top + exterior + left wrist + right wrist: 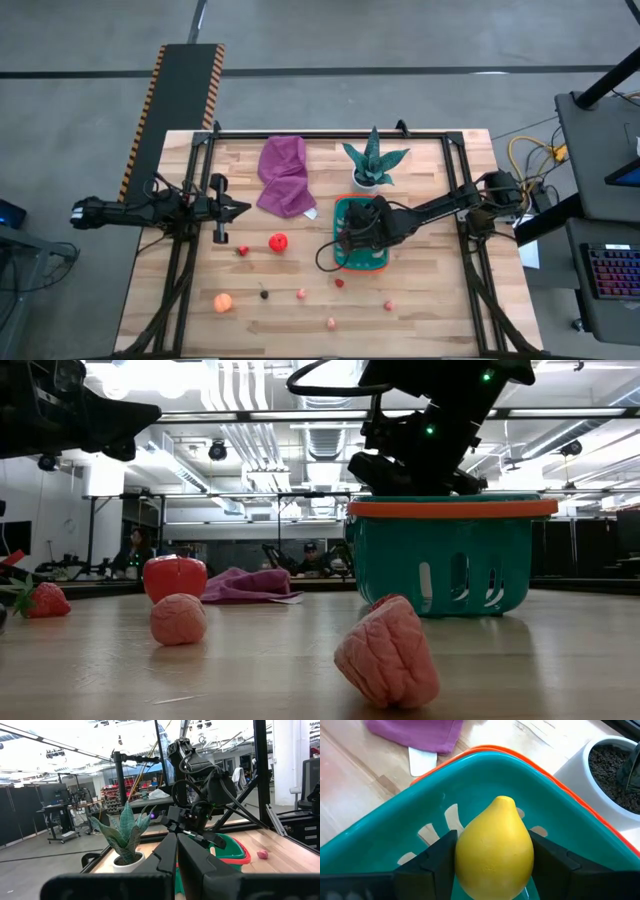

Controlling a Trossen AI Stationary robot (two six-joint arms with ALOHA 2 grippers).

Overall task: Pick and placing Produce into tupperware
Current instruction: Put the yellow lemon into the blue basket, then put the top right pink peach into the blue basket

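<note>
My right gripper (494, 867) is over the teal basket (384, 262) and is shut on the yellow lemon (494, 847), which sits between the basket's walls (445, 795). In the low view, my right gripper (420, 470) stands at the orange rim (450, 508) and the lemon is hidden. My left gripper (240, 208) is shut and empty above the table's left side. A red fruit (278, 241), a small red piece (242, 251), an orange ball (223, 302), a dark piece (264, 294) and pink pieces (301, 294) lie on the table. My right gripper pinches the lemon between its two fingers (437, 857), one on each of its broad sides (465, 855). The fingers come from above, slanting down into the basket. The lemon's pointed end (504, 800) sticks out ahead of the fingers. Whether it touches the basket's floor does not show.
A green spiky plant in a white pot (372, 165) stands just behind the basket. A purple cloth (284, 176) lies at the far middle. More pieces lie near the front: a red one (339, 283) and pink ones (388, 305) (331, 323). People sit in the room behind.
</note>
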